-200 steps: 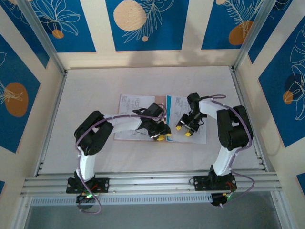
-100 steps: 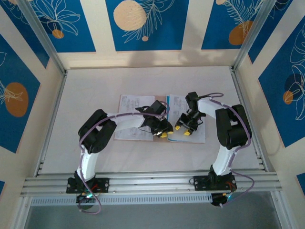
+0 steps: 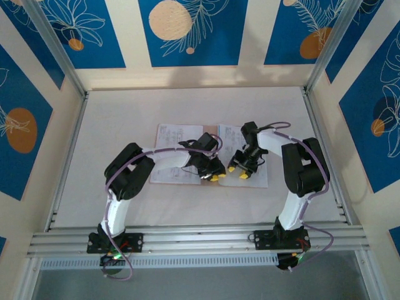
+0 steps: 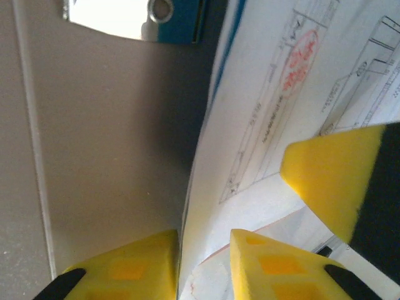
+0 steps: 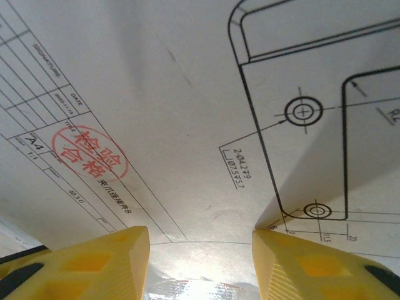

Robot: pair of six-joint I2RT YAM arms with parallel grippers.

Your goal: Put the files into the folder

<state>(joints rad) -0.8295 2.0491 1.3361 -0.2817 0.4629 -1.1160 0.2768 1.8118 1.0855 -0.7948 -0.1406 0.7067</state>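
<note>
From above, the white printed paper files (image 3: 170,153) lie on the pale table (image 3: 119,119), with the thin tan card folder (image 3: 218,134) showing as a strip between them. Left wrist: my left gripper (image 4: 203,250) stands narrow astride a raised sheet edge; whether it pinches, I cannot tell. Right wrist: my right gripper (image 5: 200,250), spread, probably steadies the paper.

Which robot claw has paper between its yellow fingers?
The left gripper: the edge of a sheet runs between its jaws. The right gripper holds its jaws apart above printed paper.
</note>
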